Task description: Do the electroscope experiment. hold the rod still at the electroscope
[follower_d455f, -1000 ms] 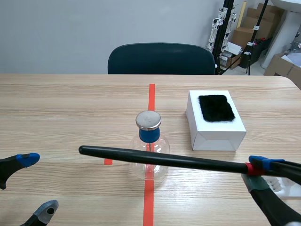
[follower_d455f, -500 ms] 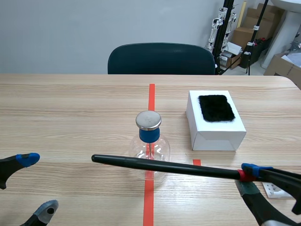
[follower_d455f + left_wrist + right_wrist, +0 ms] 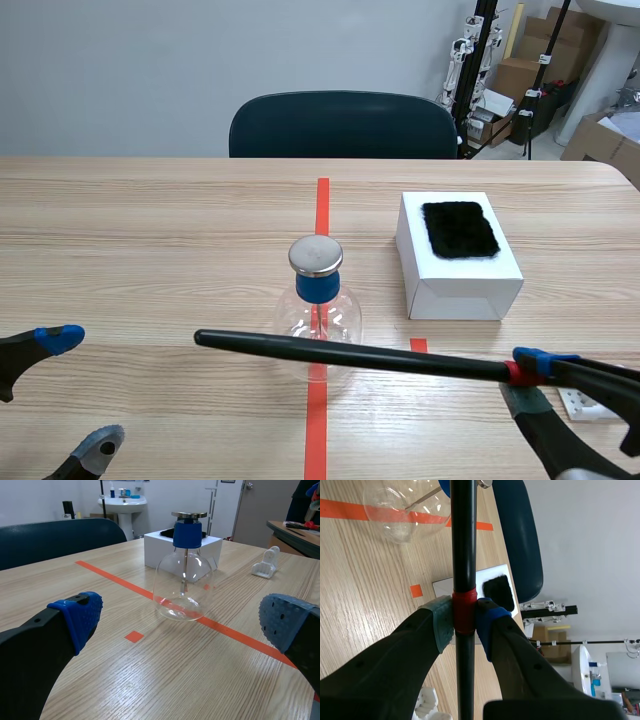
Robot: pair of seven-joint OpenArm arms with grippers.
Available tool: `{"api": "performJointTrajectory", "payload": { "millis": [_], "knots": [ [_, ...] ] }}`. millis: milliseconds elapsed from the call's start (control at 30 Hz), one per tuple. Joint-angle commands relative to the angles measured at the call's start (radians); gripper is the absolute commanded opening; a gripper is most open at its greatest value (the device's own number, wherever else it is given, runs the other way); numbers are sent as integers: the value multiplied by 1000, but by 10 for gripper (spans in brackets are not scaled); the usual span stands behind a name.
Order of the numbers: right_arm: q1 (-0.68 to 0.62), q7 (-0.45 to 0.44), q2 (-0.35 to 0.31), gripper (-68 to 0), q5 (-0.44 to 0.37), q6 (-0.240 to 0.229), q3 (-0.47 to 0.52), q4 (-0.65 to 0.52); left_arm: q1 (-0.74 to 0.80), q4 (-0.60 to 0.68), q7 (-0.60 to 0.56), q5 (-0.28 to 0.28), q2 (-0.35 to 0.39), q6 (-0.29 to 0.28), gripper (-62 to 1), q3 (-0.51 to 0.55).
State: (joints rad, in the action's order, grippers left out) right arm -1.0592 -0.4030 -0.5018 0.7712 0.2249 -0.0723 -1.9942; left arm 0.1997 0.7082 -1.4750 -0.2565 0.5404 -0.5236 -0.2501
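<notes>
The electroscope [image 3: 317, 312] is a clear glass flask with a blue collar and a round metal cap, standing on the red tape line at mid-table. It also shows ahead of my left gripper [image 3: 182, 572] and ahead of my right gripper [image 3: 400, 510]. A long black rod [image 3: 350, 355] with a red band lies level across the front of the flask, its free end to the flask's left. My right gripper [image 3: 527, 378] is shut on the rod [image 3: 464, 555] at the red band [image 3: 464, 612]. My left gripper [image 3: 72, 390] stands open at the near left, nothing between its fingers.
A white box [image 3: 458, 262] with a black fur patch [image 3: 459, 228] on top sits right of the flask. A small white stand [image 3: 585, 402] lies by the right arm, also visible in the left wrist view [image 3: 266, 562]. A dark chair [image 3: 342, 125] stands behind the table.
Over the first half second the rod shifted right and lower in the scene, with the right gripper; since then it has held still. The left arm has not moved.
</notes>
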Motion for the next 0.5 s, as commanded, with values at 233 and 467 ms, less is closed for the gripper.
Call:
{"api": "performJointTrajectory", "payload": {
  "millis": [233, 467],
  "knots": [
    [5, -21, -34, -638, -34, 53, 68, -30, 0, 5, -17, 12, 12, 5, 14, 7],
    [101, 23, -66, -638, -130, 68, 209, -29, 0, 5, -17, 13, 12, 5, 14, 7]
  ]
}}
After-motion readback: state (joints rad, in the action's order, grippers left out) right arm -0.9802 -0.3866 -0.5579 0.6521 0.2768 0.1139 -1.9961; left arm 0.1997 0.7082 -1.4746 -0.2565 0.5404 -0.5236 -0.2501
